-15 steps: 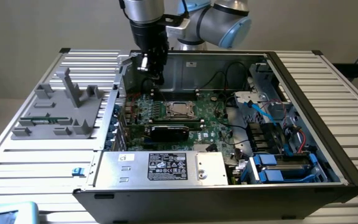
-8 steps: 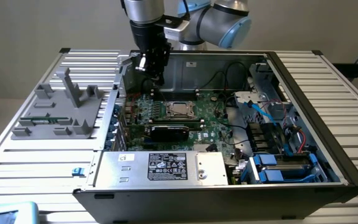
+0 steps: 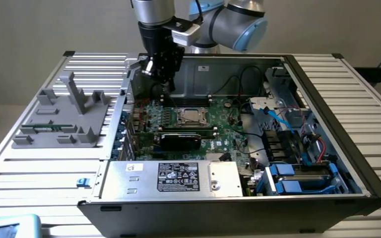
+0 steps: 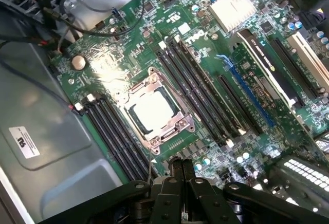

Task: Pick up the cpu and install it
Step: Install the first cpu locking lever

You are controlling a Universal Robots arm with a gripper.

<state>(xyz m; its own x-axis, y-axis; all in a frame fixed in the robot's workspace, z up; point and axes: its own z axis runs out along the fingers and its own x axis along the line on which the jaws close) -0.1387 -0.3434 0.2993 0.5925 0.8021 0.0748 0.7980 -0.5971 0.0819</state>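
The cpu (image 3: 191, 116) is a shiny silver square lying flat inside the metal-framed socket on the green motherboard (image 3: 227, 131) of the open computer case. In the wrist view the cpu (image 4: 151, 112) sits in the socket frame, between rows of black memory slots (image 4: 200, 88). My gripper (image 3: 164, 88) hangs above the back of the board, towards the exterior view's left of the socket and clear of it. Its black fingers (image 4: 177, 175) are pressed together, shut, with nothing held between them.
A black expansion card (image 3: 180, 139) lies just in front of the socket. A large silver box with a black label (image 3: 170, 177) fills the case's front. Cables and blue drive bays (image 3: 303, 176) crowd the exterior view's right. A grey fixture (image 3: 65, 116) stands outside the case.
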